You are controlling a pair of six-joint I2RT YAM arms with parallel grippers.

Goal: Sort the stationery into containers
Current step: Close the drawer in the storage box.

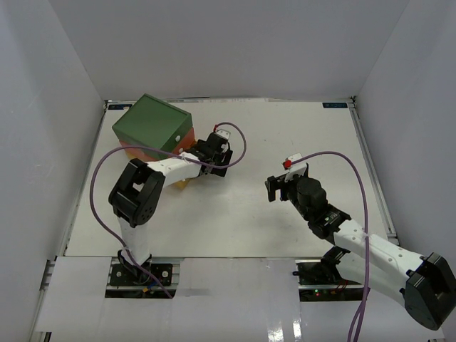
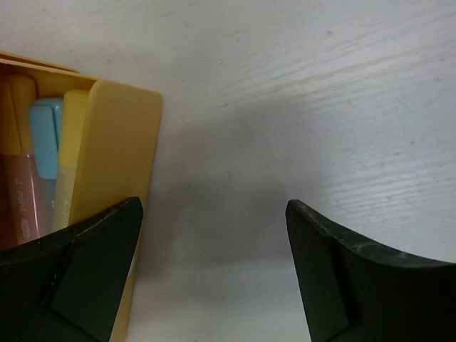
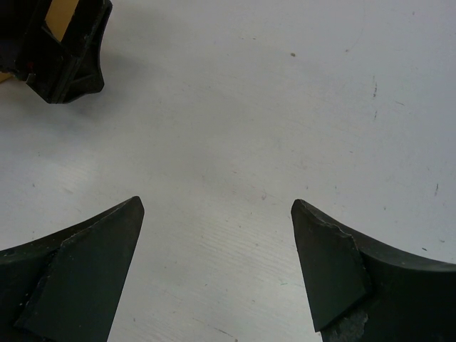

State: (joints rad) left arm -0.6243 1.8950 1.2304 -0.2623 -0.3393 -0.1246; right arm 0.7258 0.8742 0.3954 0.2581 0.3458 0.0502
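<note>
Markers [image 2: 46,135], three showing, lie in one yellow drawer [image 2: 117,142].

The white counter [image 1: 285,142] runs between white walls on its left, far and right sides. At its far left corner stands a small cube-shaped chest [image 1: 153,125] with a green top and an orange-red layer beneath. The chest's yellow bottom drawer [image 2: 117,149] is pulled out toward the middle, low over the surface. Up close, the surface shows faint grain, dark specks and thin scratches.
</note>
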